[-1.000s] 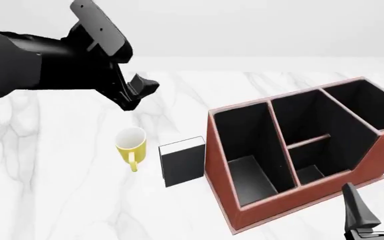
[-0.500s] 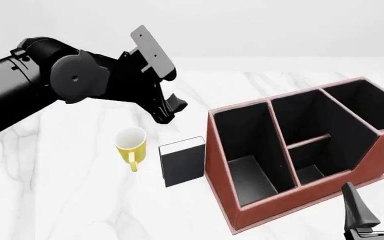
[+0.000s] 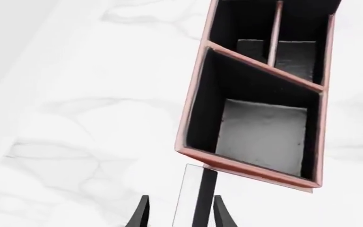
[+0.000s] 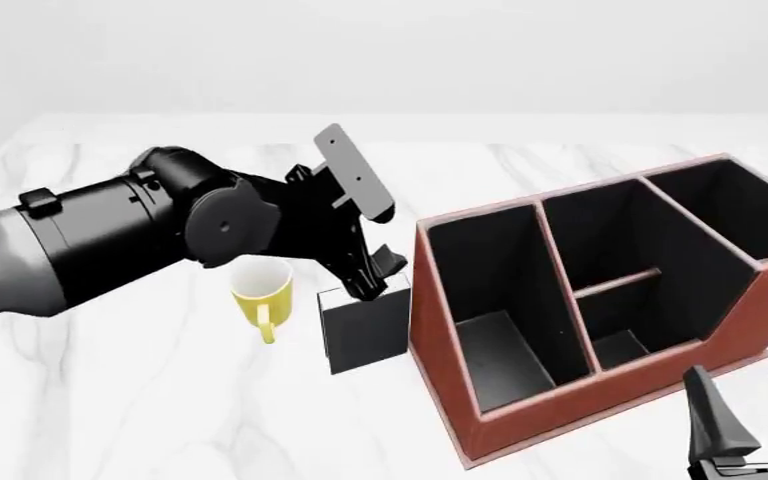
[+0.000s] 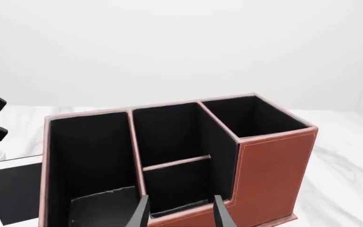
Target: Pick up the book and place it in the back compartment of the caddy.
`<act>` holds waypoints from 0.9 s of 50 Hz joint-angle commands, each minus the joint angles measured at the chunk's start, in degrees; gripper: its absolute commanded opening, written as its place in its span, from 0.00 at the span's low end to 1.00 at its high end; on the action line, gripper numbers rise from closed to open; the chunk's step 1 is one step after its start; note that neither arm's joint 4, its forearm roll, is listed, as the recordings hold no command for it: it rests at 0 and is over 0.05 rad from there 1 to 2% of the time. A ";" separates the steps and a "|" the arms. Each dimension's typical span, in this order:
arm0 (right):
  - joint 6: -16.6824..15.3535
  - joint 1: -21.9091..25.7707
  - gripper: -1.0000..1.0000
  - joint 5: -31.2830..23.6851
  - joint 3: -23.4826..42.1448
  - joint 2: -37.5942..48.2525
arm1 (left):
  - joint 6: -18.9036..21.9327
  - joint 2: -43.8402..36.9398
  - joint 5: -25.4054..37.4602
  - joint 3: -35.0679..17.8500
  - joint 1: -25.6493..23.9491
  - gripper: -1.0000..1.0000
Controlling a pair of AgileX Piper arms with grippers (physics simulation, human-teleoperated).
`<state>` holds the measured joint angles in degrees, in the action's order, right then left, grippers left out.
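Note:
The black book (image 4: 364,328) with white page edges stands upright on the table between the yellow mug (image 4: 263,288) and the red-brown caddy (image 4: 454,400). My left gripper (image 4: 375,276) is open and sits right at the book's top edge. In the left wrist view the book (image 3: 194,198) stands between the fingers (image 3: 142,213) of that gripper (image 3: 181,215). The back compartment (image 4: 618,346) is behind the small pocket by the caddy's low outer wall. My right gripper (image 4: 747,420) is open and empty near that low wall; it also shows in the right wrist view (image 5: 180,213).
The caddy also has a long compartment (image 4: 498,350) next to the book and a large end compartment (image 4: 738,205) at the far right. The mug stands close to the book's left side. The marble table (image 4: 117,400) extends to the left and front.
My left arm has swung down and to the right, from above the mug to the top of the book. The book, mug, caddy and right gripper have not moved.

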<state>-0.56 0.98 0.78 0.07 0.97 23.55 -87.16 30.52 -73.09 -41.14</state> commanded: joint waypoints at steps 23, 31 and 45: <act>0.01 -0.26 1.00 0.56 -0.01 0.47 | 0.98 -7.11 -9.53 3.21 3.06 1.00; 0.19 -0.26 1.00 0.72 -0.01 0.71 | 0.04 -7.62 -10.82 5.27 2.06 1.00; -0.02 -0.30 1.00 0.97 -0.02 0.99 | -1.19 -6.54 -10.99 7.01 1.55 1.00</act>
<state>-0.50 0.71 1.36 0.04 1.54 23.50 -94.03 20.00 -67.38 -38.97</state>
